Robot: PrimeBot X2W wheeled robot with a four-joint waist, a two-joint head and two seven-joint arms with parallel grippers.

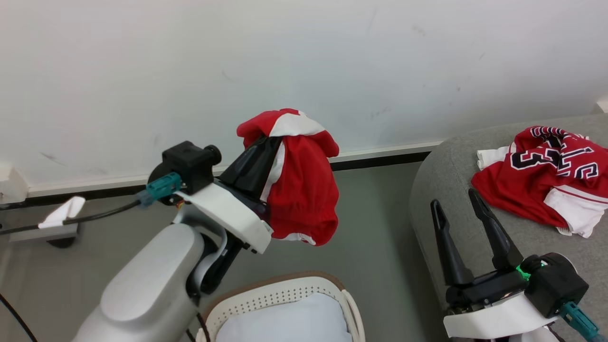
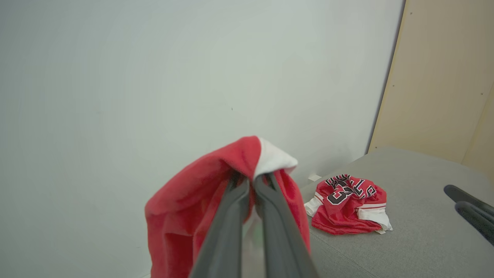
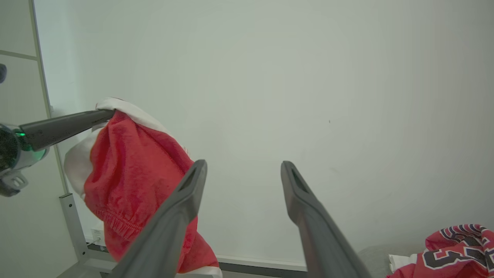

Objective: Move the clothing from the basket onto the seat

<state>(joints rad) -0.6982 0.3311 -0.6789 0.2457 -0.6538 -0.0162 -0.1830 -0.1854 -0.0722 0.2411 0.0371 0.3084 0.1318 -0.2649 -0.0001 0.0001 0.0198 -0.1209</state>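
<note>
The left pincer [image 1: 271, 142] is up in the air, left of centre, w/ its two dark fingers pressed together on a fold of the red garment [image 1: 304, 194]. The pinch sits at the top of the cloth, where a white panel meets the red. In the left wrist view the fingertips [image 2: 247, 185] close right under that seam, & the rest of the fabric hangs bunched around and below them. The garment is clear of the basket [image 1: 266, 297], hanging above it and a bit farther off. The basket stands on the grey floor [image 1: 380, 228] near the robot, w/ its tan rim & perforated cream wall in view and the pale pad [image 1: 289, 323] showing inside.

The right pincer [image 1: 453, 199] is low on the right, fingers spread wide, nothing between them. Its tips are over the near-left edge of the seat [image 1: 441, 156]; they don't touch the fabric.

The jersey [image 1: 546, 175], red w/ white trim & black-and-white block lettering, lies crumpled on top of the seat, right of the right pincer & apart from it. The seat is on the right side, its far end near the white wall [image 1: 190, 57]. The left wrist view shows a beige panel [image 2: 444, 77] behind the seat.
</note>
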